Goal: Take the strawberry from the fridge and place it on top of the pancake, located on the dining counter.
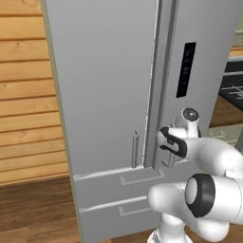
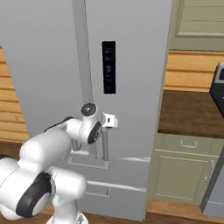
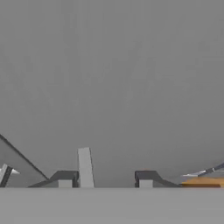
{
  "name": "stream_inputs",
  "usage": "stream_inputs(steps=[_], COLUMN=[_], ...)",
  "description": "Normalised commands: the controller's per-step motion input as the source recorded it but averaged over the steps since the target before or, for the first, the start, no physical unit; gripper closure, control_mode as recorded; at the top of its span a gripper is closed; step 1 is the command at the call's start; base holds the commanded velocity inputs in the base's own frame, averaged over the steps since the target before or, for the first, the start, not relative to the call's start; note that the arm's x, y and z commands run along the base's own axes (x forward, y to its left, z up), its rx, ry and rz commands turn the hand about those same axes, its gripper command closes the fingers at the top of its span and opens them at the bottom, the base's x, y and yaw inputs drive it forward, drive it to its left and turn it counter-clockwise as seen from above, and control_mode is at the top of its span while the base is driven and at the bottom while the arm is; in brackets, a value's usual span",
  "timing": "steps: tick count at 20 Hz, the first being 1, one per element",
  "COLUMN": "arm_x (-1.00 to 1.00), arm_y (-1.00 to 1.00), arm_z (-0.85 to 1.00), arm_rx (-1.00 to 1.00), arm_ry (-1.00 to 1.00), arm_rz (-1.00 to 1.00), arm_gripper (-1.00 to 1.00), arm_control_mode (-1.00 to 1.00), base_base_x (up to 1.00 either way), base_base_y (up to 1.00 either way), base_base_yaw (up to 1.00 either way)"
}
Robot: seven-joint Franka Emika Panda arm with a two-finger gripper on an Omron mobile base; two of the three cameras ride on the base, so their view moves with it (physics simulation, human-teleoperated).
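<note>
We have the gripper (image 3: 105, 179) at the fridge (image 1: 104, 85) right-door handle (image 3: 85, 166), fingers straddling it but grip unconfirmed; seat fully before pulling along the door arc.

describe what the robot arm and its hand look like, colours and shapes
The arm is glossy white, built of rounded, bulbous segments with dark grey bands and round caps at the joints. The hand ends in two small, dark, blocky finger tips. No cables are visible.

Fridge (image 1: 104, 85) matt grey metal; wall (image 1: 23, 90) wood planks.
</note>
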Motion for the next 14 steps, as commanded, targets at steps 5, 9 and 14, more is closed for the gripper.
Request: stream_inputs(steps=[5, 9, 14], arm_x=[-0.91, -0.48, -0.50], arm_y=[-0.79, -0.81, -0.76], arm_z=[0.04, 0.16, 0.04], arm_rx=[0.09, 0.03, 0.04], arm_ry=[-0.08, 0.00, 0.00], arm_rz=[-0.05, 0.00, 0.00], arm_gripper=[1.00, 1.00, 1.00], arm_control_mode=[-1.00, -1.00, -1.00], base_base_x=[0.00, 0.00, 0.00], base_base_y=[0.00, 0.00, 0.00], base_base_yaw=[0.00, 0.00, 0.00])
